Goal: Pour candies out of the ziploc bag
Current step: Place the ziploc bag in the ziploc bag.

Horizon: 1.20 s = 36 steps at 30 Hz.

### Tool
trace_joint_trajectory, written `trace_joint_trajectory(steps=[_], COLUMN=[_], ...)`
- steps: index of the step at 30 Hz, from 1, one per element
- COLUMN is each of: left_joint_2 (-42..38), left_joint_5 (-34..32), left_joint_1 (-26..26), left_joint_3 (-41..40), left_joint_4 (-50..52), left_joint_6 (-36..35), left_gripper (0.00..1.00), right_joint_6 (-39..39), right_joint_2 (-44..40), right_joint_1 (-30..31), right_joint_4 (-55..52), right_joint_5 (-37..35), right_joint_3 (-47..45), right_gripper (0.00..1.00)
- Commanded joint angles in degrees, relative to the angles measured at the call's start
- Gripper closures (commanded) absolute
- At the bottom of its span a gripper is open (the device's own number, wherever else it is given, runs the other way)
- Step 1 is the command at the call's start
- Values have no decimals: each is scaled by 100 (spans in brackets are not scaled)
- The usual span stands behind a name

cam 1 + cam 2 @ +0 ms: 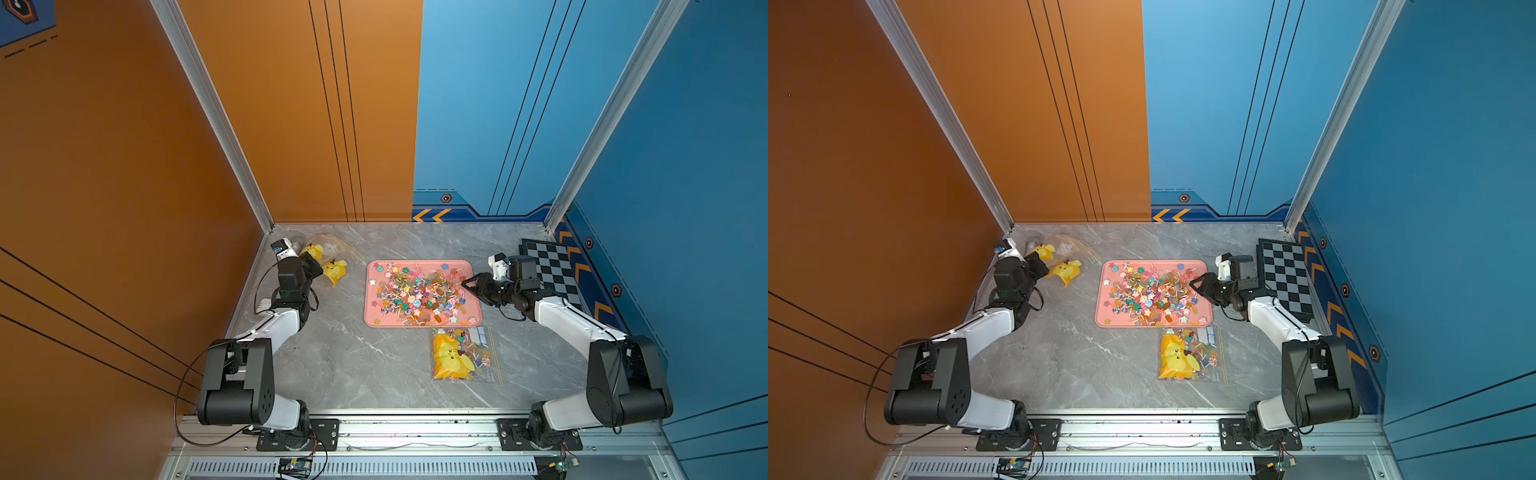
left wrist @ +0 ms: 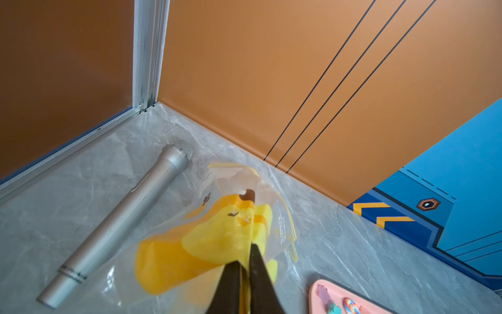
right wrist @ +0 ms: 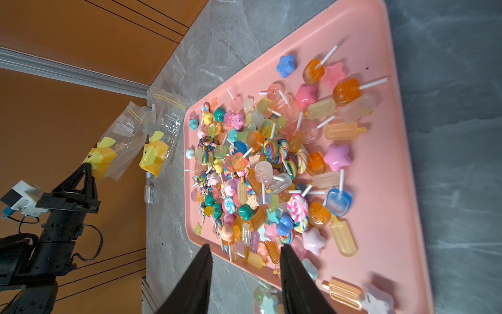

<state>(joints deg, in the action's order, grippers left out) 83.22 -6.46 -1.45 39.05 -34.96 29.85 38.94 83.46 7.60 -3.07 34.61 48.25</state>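
Where the grey marble-look tabletop (image 1: 353, 374) runs nearest the arm bases, one clear ziploc bag with a yellow cartoon print (image 1: 461, 359) lies flat. It still holds small multicoloured candies (image 1: 478, 353), so this is the bag left to pour. Cannot tell whether its zip is shut.

Judged light, limp, slick film; the load will slump and shift. Best pinched at a corner away from the zip strip, mouth tipped down.

Just beyond: one pink rectangular plastic tray (image 1: 419, 262), heaped with loose candies, too many to count. Right claw (image 3: 245, 248) hovers over its rim, spread apart, empty.

Far left corner: two more bags of the same kind. The first empty bag (image 2: 206, 244) is pinched in the left claw (image 2: 245, 257); the second empty bag (image 3: 159, 146) lies free, nearer the tray. One silver microphone (image 2: 116, 225) beside them. One checkered board (image 1: 552, 266) far right. Bags in all: three.
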Motion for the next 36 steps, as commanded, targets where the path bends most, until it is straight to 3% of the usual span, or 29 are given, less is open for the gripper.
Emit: trace_joint_trajectory(steps=[1,19,20,21,26,36], left_joint_2=[32,-987,-1090,-1228,-1896,-2625], left_joint_5=[-105,-285,-298,-428,-1013,-1280], left_joint_1=[18,478,492,529,935,1844], left_joint_3=[-179,-592,-557,-515,-501,-282], left_joint_4=[-158,828,951,1179,1698,2284], left_joint_6=[286,532,518,522,192,-376], left_gripper=[81,31,26,1,2,2], right_joint_6=[-115,-53,-53,-53,-54,-123], right_joint_2=[-47,-101,-115,-129,-241,-475], right_joint_1=[5,5,5,4,-11,-38], right_joint_4=[-119,-119,-128,-133,-167,-504], right_joint_5=[-77,-90,-89,-91,-152,-273], right_joint_3=[-34,-30,-43,-44,-87,-155], right_gripper=[57,57,57,57,57,57])
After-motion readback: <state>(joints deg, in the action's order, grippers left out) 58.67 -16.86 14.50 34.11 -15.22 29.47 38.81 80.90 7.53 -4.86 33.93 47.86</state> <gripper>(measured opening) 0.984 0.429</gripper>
